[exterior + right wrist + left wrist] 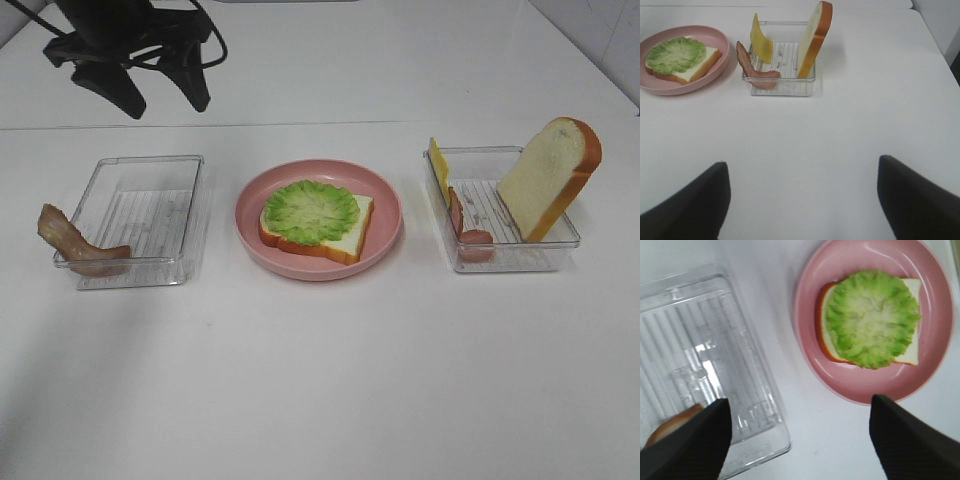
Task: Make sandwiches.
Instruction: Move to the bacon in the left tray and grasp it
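A white table [320, 380] carries a pink plate [390, 215] between two clear trays. On the plate lies a bread slice [355, 230] topped with lettuce [312, 210]. My left gripper [800, 400] hangs high, spread wide and empty, over the left tray [150, 215], where bacon [65, 235] droops across the rim. My right gripper [802, 162], likewise released, faces the right tray [785, 87] holding cheese [761, 42], a second bacon strip [747, 65] and a leaning slice [810, 45].

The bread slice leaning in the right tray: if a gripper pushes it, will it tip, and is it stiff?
It probably tips easily: the bread slice stands on one edge, tilted against the rim of the clear tray. It looks fairly stiff, being flat though mostly unsupported. It is likely light, but I cannot confirm this.
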Controlling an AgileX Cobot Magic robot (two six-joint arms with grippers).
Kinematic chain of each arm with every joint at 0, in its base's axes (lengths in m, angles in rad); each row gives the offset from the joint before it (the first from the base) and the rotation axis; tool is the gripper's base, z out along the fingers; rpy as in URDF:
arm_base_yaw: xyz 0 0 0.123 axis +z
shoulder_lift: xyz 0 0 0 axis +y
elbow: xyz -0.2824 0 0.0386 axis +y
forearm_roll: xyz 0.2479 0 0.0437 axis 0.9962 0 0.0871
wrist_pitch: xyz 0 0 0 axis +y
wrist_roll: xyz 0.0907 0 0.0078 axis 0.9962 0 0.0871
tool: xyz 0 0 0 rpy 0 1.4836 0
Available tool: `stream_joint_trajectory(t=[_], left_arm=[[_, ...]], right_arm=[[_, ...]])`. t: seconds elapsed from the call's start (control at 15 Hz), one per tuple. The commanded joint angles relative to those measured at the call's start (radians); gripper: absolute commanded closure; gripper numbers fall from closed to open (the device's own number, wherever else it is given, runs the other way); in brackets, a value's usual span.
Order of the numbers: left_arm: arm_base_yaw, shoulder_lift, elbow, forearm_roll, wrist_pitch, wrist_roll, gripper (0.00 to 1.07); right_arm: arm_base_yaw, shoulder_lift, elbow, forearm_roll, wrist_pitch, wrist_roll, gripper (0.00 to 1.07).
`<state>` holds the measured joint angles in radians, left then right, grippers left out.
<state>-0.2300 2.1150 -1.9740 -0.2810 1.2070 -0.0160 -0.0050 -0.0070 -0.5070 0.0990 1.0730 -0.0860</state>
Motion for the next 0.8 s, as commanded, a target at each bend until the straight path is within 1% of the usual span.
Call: stream_joint_trajectory(t=[0.07,0.13,0.33,0.4,0.53,0.6,0.67,0.8], left_arm=[[0.021,-0.018,-0.002,0.036,0.076,-0.032,0.33],[0.021,-0.036,0.000,0.130,0.076,-0.049,0.34],[0.021,-0.086,0.007,0.199,0.076,-0.075,0.34],[0.021,-0.113,0.024,0.216,0.076,-0.075,0.34],[0.021,-0.185,0.109,0.256,0.076,-0.087,0.34],[0.021,-0.219,0.161,0.281,0.076,-0.109,0.34],[0.021,-0.236,0.191,0.299,0.076,-0.119,0.34],[0.021,-0.283,0.296,0.340,0.076,-0.148,0.34]], right_arm=[[-0.006,-0.013,0.001,-0.003,-0.011,-0.007,0.31],[-0.006,-0.013,0.001,-0.003,-0.011,-0.007,0.31],[-0.006,-0.013,0.001,-0.003,-0.011,-0.007,0.31],[-0.006,-0.013,0.001,-0.003,-0.011,-0.007,0.31],[-0.006,-0.013,0.001,-0.003,-0.011,-0.007,0.31],[-0.006,-0.013,0.001,-0.003,-0.011,-0.007,0.31],[-0.006,-0.013,0.001,-0.003,-0.011,-0.007,0.31],[-0.006,-0.013,0.001,-0.003,-0.011,-0.007,0.31]])
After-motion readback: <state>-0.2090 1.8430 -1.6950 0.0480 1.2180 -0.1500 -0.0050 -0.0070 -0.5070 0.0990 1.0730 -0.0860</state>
